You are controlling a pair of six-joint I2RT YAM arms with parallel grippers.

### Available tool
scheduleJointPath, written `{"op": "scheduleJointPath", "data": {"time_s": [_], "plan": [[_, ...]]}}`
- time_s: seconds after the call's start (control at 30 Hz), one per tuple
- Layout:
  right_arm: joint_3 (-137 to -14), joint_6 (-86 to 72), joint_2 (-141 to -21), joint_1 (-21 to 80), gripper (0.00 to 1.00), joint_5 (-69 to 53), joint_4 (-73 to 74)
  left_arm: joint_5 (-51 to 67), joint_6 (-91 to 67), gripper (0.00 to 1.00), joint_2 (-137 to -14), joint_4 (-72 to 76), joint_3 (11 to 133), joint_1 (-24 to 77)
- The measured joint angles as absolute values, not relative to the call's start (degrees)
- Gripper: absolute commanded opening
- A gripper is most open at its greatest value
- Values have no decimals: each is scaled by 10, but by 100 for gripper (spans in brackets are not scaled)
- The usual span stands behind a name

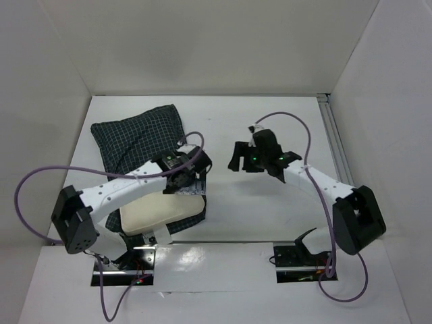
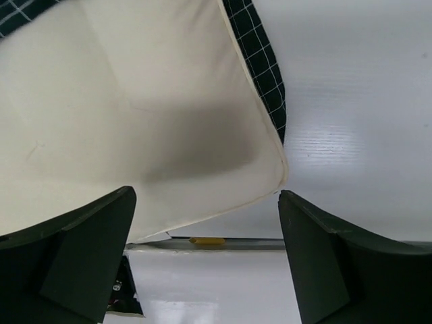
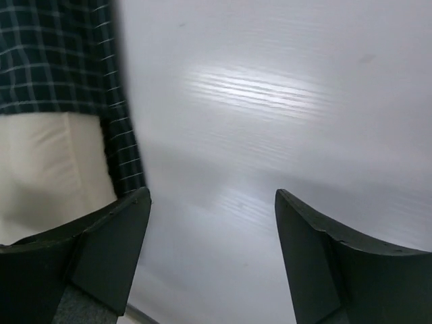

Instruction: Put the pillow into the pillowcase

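The white tabletop carries everything. On its left half lies the pillowcase, dark with a thin white check. Its long axis runs from the far left corner toward the arm bases, leaning slightly right as it comes nearer. The pillow follows the same line. Only its cream near end shows, pointing at the bases, with case fabric edging its right side. The rest is hidden under the cloth and the left arm.

The left gripper hangs over the pillow's near right corner, spread wide and holding nothing. The right gripper is also parted and empty. It sits above bare tabletop just right of the case, clear of the fabric.
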State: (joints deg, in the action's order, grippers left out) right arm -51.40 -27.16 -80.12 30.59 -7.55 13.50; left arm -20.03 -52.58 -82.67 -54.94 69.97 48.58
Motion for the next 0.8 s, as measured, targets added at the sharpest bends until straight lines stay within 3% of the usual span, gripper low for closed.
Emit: {"op": "scheduleJointPath", "data": {"time_s": [0.1, 0.27, 0.33, 0.4, 0.43, 0.47, 0.63, 0.8], "plan": [[-481, -269, -762, 240, 82, -84, 143, -241, -556, 100, -883, -579, 721, 525], [-452, -258, -723, 211, 83, -109, 168, -304, -620, 100, -983, -632, 743, 547], [-448, -255, -712, 210, 83, -120, 176, -322, -642, 91, -1023, -646, 751, 548], [-446, -252, -706, 210, 83, -132, 177, -337, -659, 64, -1052, -658, 758, 548], [-445, -250, -705, 210, 83, -138, 177, -343, -665, 22, -1062, -666, 763, 547], [-444, -248, -705, 211, 84, -146, 176, -347, -672, 1, -1069, -677, 770, 543], [-432, -253, -721, 257, 91, -177, 156, -342, -651, 0, -1031, -713, 790, 506], [-445, -260, -808, 362, 94, -195, 100, -307, -587, 0, -891, -681, 790, 456]]}}
